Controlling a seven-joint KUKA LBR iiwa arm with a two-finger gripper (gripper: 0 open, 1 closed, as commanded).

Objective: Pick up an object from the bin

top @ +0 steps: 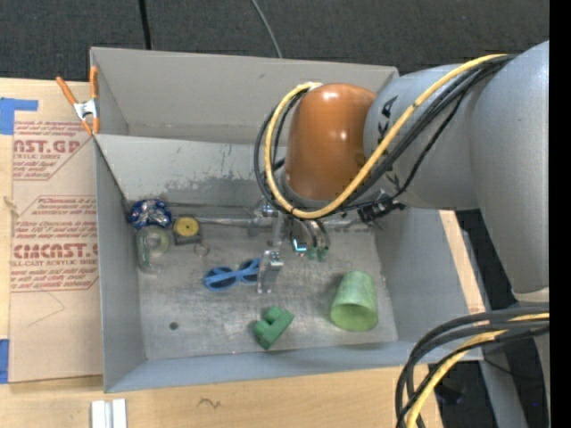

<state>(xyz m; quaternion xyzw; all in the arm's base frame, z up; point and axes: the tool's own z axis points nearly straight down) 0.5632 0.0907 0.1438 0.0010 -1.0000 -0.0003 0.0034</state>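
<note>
Jaws are down near the bin floor, right in the middle, and they look spread, one fingertip (267,272) lower-left and the other up to the right, with nothing between them. That lower-left fingertip sits at the right end of a blue looped piece (228,275), shaped rather like scissor handles, lying flat on the floor; touching it or just beside it, I can't tell. Above the jaws, the orange cover (326,141) and its looped cables hide the wrist.

Moving outward: in front, a small green block (272,325) near the front wall. To its right, a pale green cup (354,301) on its side, mouth toward the front. Off to the left, well apart, a yellow round piece (186,229), a clear cup (152,247) and a blue-and-white thing (148,212) bunched by the grey bin (120,328) wall.
</note>
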